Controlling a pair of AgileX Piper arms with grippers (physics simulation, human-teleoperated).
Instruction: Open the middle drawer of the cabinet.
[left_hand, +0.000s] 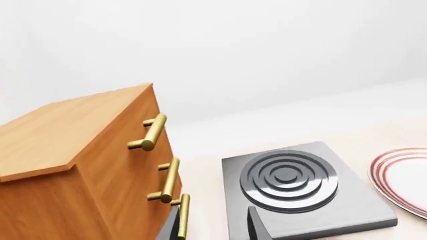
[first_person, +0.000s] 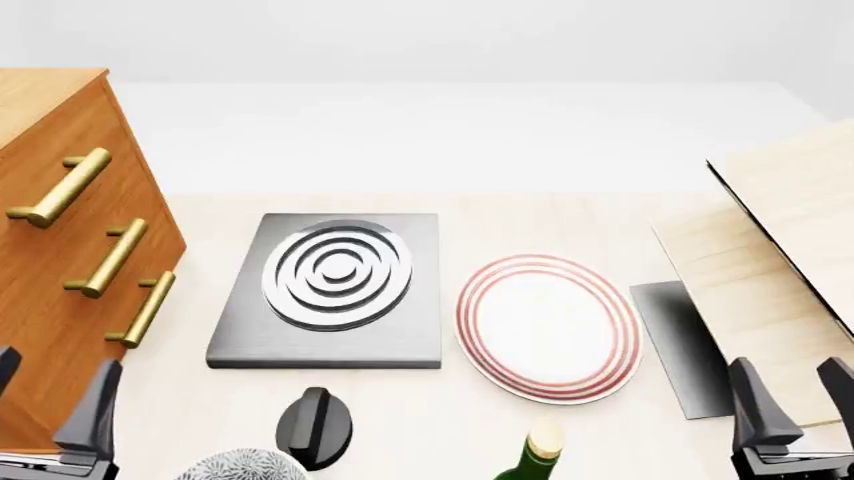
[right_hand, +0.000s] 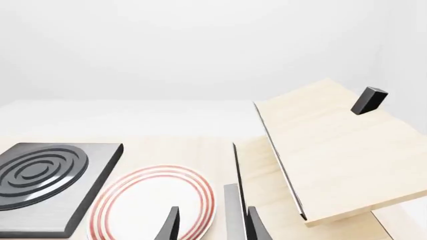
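Pale beige worktop (first_person: 561, 215) under plain white surroundings, no wall detail discernible.

At 9 o'clock: orange-brown cabinet (first_person: 54, 110), three brass-handled fronts all flush; middle drawer (first_person: 107, 258) second of the three, closed.

At centre: grey slab with concentric rings (first_person: 334, 285); just beside it toward 3 o'clock, white plate with red rim bands (first_person: 547, 325).

At 3 o'clock: pale wood panels (first_person: 787, 230), the upper one tilted, dark edge showing.

At 6 o'clock: black knob (first_person: 315, 425), speckled rounded thing (first_person: 240, 468), green bottle top (first_person: 538, 455).

At 7 o'clock: left pincer (first_person: 47, 395), fingers spread, holding nothing, near cabinet foot.

At 5 o'clock: right pincer (first_person: 794, 395), fingers spread, holding nothing.
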